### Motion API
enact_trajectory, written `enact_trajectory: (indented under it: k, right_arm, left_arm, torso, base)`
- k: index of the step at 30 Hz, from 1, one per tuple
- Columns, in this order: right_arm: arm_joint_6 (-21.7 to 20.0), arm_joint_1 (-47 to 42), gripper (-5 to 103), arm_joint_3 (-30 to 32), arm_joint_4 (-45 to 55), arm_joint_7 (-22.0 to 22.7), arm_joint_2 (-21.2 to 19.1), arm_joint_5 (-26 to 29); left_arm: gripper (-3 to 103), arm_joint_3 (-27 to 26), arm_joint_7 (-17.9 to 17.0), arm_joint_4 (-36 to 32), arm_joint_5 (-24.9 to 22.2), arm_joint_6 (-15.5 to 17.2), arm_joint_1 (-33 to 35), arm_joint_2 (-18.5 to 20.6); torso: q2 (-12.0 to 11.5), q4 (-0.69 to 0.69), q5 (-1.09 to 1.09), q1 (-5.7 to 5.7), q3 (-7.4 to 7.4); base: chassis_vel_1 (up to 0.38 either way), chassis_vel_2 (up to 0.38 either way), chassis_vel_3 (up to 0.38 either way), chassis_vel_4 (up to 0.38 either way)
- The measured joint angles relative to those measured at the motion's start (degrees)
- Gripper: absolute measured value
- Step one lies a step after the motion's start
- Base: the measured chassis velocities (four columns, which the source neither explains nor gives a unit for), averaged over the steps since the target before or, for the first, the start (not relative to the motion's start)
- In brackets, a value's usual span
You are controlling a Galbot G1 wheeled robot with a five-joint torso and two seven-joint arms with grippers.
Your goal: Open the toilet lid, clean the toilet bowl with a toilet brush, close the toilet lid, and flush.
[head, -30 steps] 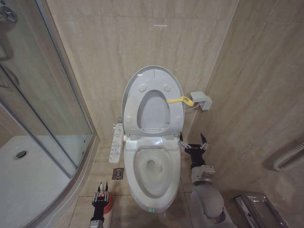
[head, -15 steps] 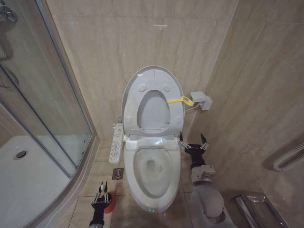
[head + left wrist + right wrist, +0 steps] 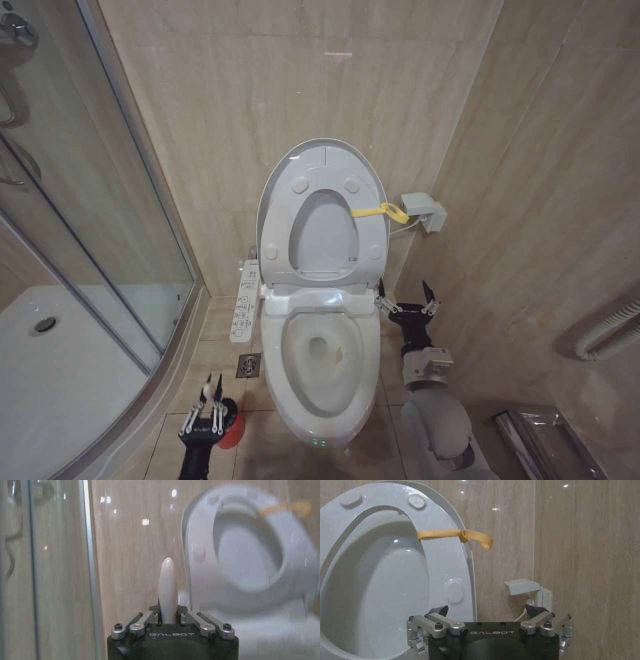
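Observation:
The toilet lid [image 3: 322, 160] stands upright against the wall with the seat ring [image 3: 283, 215] raised in front of it, and a yellow strap [image 3: 381, 211] hangs at the edge. Below lies the open toilet bowl [image 3: 320, 352]. My left gripper [image 3: 207, 398] hovers well above the floor left of the bowl, just beside the red holder cup [image 3: 231, 431]. In the left wrist view, my left gripper [image 3: 167, 612] is shut on the white handle of the toilet brush [image 3: 166, 581]. My right gripper [image 3: 407, 297] hangs open and empty right of the bowl, facing the lid [image 3: 451, 573].
A glass shower enclosure [image 3: 100, 250] with its white tray [image 3: 60, 380] fills the left. A control panel [image 3: 245, 300] hangs on the toilet's left side, above a floor drain [image 3: 248, 365]. A wall box [image 3: 424, 211] and a metal fixture [image 3: 545, 440] are on the right.
My left gripper has shifted slightly left, so the red holder cup now shows to its right. The right arm, lid and bowl are unchanged.

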Motion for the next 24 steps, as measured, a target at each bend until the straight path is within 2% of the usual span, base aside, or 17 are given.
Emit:
enact_trajectory:
  k: [5,8,9,12,13,16,18,21,24]
  right_arm:
    - [0.00,0.00,100,0.00,0.00,0.00,0.00,0.00]
    - [0.00,0.00,100,0.00,0.00,0.00,0.00,0.00]
    - [0.00,0.00,100,0.00,0.00,0.00,0.00,0.00]
    - [0.00,0.00,100,0.00,0.00,0.00,0.00,0.00]
    - [0.00,0.00,100,0.00,0.00,0.00,0.00,0.00]
    - [0.00,0.00,100,-0.01,0.00,0.00,0.00,0.00]
    - [0.00,0.01,100,0.01,0.00,0.00,0.00,0.00]
    - [0.00,0.01,100,0.01,0.00,0.00,0.00,0.00]
    - [0.00,0.01,100,0.01,0.00,0.00,0.00,0.00]
  left_arm:
    - [19,0.84,0.63,-6.55,-0.31,2.30,0.94,1.04]
    - [19,2.42,2.85,-14.56,-0.90,6.44,0.70,3.20]
    - [19,2.42,2.85,-14.56,-0.90,6.44,0.70,3.20]
    - [19,4.35,3.35,-17.46,-4.21,9.94,-1.93,4.78]
    - [19,4.35,3.35,-17.46,-4.21,9.94,-1.93,4.78]
    - [19,6.83,4.22,-17.57,-9.27,13.35,-7.85,6.69]
    - [19,7.77,4.50,-16.93,-11.00,14.22,-9.99,7.33]
    - [19,11.37,4.95,-12.55,-15.52,15.88,-16.90,8.42]
    - [19,13.94,5.13,-9.12,-16.81,16.52,-20.63,8.64]
  torso:
    - [0.00,0.00,-0.01,0.00,0.00]
    - [0.00,0.00,0.00,0.00,0.00]
    - [0.00,0.00,0.00,0.00,0.00]
    - [0.00,0.00,0.00,0.00,0.00]
    - [0.00,0.00,0.00,0.00,0.00]
    - [0.00,-0.01,0.00,0.00,0.00]
    - [0.00,0.00,-0.01,0.00,0.00]
    - [0.00,-0.02,-0.01,0.01,0.01]
    - [-0.01,-0.01,0.00,0.01,0.01]
  base:
    - [0.000,0.000,0.000,0.000]
    - [0.000,0.000,0.000,0.000]
    - [0.000,0.000,0.000,0.000]
    - [0.000,0.000,0.000,0.000]
    - [0.000,0.000,0.000,0.000]
    - [0.000,0.000,0.000,0.000]
    - [0.000,0.000,0.000,0.000]
    - [0.000,0.000,0.000,0.000]
    - [0.000,0.000,0.000,0.000]
